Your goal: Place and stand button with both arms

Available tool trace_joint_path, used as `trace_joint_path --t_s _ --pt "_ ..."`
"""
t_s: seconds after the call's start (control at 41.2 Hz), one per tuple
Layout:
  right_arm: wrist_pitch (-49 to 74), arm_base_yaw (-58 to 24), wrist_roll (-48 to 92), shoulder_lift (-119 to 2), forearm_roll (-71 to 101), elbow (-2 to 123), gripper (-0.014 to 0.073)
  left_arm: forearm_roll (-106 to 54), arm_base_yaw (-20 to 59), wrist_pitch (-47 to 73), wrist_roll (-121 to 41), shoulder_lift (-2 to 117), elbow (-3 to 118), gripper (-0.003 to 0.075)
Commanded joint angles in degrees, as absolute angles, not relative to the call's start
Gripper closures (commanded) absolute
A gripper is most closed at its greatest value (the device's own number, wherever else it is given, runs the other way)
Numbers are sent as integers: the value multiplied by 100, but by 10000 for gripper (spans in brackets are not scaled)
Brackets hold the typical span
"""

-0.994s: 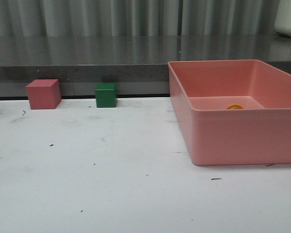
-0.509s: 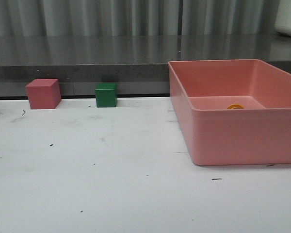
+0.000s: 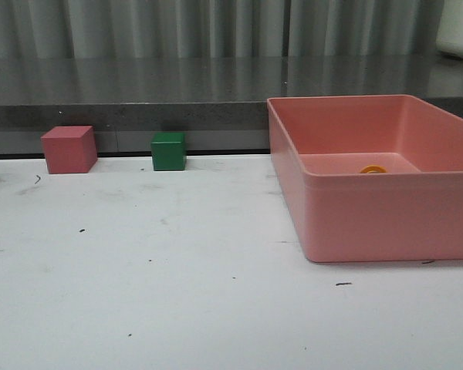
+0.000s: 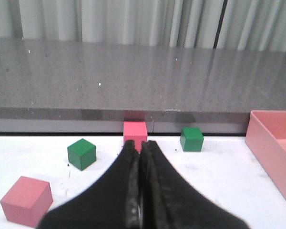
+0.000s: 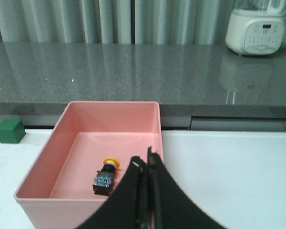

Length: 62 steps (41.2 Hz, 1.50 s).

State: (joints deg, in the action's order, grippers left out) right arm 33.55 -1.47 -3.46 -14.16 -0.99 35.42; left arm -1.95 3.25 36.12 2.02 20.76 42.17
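Start state, nothing grasped yet. Left tool point(image 4: 139, 183) clenched, fingers pressed together, empty, raised over the table point(image 3: 177, 293) and aimed at the back edge; ahead of it a red cube point(image 4: 135, 133) at the back edge, a green cube point(image 4: 191, 139) beside that, another green cube point(image 4: 81, 153) and a second red cube point(image 4: 26, 200) nearer the left edge. Front view shows the same red cube point(image 3: 69, 149) and green cube point(image 3: 169, 150) along the back edge, plus a sliver of dark green cut off at the left edge. Pink bin point(image 3: 370, 223) sits on the right half of the table. The button point(image 5: 106, 176) lies on its side on the bin floor, toward the near wall, yellow cap pointing to the far wall and dark base nearest the near wall, so its long axis runs front to back. Right tool point(image 5: 148, 191) also clenched and empty, hovering above the bin's near wall, button just ahead and a bit to its left; right arm is clearly the nearer one, likely picks first. Front view only catches the cap point(image 3: 373, 169) over the bin wall, body hidden. Neither arm appears in the front view. Bluish detail on the base is too small to read.
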Motion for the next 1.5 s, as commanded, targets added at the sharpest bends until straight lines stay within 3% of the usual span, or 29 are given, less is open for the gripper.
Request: trace_joint_path --t_s 0.0,0.437,0.509,0.703,0.776,0.994,1.285,1.479 --pt "3159 -142 -271 -1829 -175 3806 711 -259 349 3441 218 2582 4498 740" --pt "3660 -142 -201 -2448 -170 3800 688 -171 349 3472 218 3632 4411 734" --pt "3791 -142 -82 -2539 -170 3800 591 -95 349 3458 218 3687 4411 673" --pt "3853 -142 -55 -2742 -170 3800 95 0 349 3373 218 3707 4411 227" --pt "3865 -142 -55 -2817 -170 3800 -18 0 349 3373 218 3707 4411 152" --pt "4024 -142 0 -3334 450 3997 -1 -341 457 3177 218 3707 4411 157" --pt "4769 -142 442 -4836 1069 4974 -1 -78 1737 3185 218 3707 4411 157" --pt "5006 -390 504 -5922 1126 5595 -1 -50 2015 3185 218 3707 4411 157"
